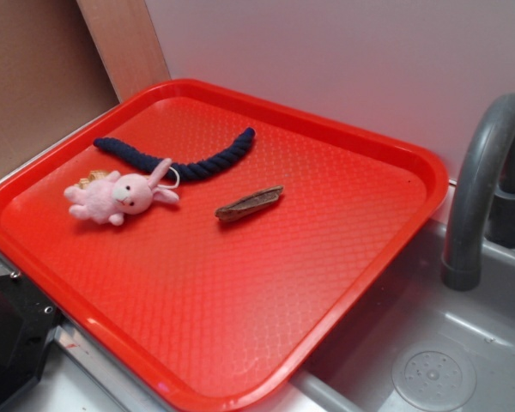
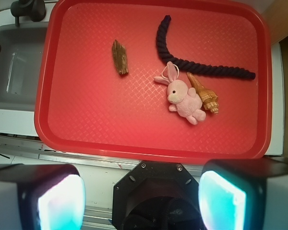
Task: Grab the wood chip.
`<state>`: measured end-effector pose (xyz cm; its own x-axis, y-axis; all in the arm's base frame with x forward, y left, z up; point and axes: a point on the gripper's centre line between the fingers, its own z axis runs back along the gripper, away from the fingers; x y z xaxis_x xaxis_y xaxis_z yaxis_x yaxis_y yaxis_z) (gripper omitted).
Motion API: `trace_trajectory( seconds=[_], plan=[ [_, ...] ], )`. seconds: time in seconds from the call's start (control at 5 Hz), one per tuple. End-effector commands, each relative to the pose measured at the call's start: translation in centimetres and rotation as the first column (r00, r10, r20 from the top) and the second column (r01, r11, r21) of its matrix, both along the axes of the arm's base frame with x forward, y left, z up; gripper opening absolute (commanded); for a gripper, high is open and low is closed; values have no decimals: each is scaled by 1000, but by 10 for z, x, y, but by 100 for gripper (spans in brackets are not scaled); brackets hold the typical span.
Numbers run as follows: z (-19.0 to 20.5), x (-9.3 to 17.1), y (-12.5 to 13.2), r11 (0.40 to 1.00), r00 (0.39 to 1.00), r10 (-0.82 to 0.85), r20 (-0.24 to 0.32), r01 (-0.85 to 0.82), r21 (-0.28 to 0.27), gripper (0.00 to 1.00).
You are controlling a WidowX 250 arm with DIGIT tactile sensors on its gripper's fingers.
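Wood chip point(image 2: 119, 58) on the red tray point(image 2: 149, 139).
Gripper point(image 2: 141, 199) at the frame's bottom, fingers spread and empty; bunny point(image 2: 183, 95) and rope point(image 2: 192, 60) right of centre.

Wood chip point(image 1: 249, 204) clear all round, pink bunny point(image 1: 120, 197) and navy rope point(image 1: 184, 159) near, apart

The tray point(image 1: 343, 283) is seen obliquely from above its near corner in the exterior view; it is viewed straight down from higher behind the gripper point(image 2: 141, 199) in the wrist view; the whole tray is shared
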<state>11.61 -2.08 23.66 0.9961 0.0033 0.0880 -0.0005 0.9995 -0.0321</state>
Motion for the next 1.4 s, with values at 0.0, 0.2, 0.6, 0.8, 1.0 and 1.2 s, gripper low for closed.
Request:
trace_trajectory(
  seconds=[0.0, 0.2, 0.6, 0.8, 1.0, 1.2],
  plan=[
    [0, 0, 0, 1000, 1000, 0, 0, 0, 0, 100],
    [-4, 6, 1, 1000, 1000, 21, -7, -21, 14, 100],
    [-44, 55, 7, 989, 988, 148, 40, -149, 14, 100],
    [-78, 76, 4, 989, 989, 145, 13, -145, 1, 100],
    [-116, 100, -15, 991, 992, 116, -40, -119, -69, 100],
    [-145, 126, -32, 997, 995, 76, -58, -78, -21, 100]
  ],
)
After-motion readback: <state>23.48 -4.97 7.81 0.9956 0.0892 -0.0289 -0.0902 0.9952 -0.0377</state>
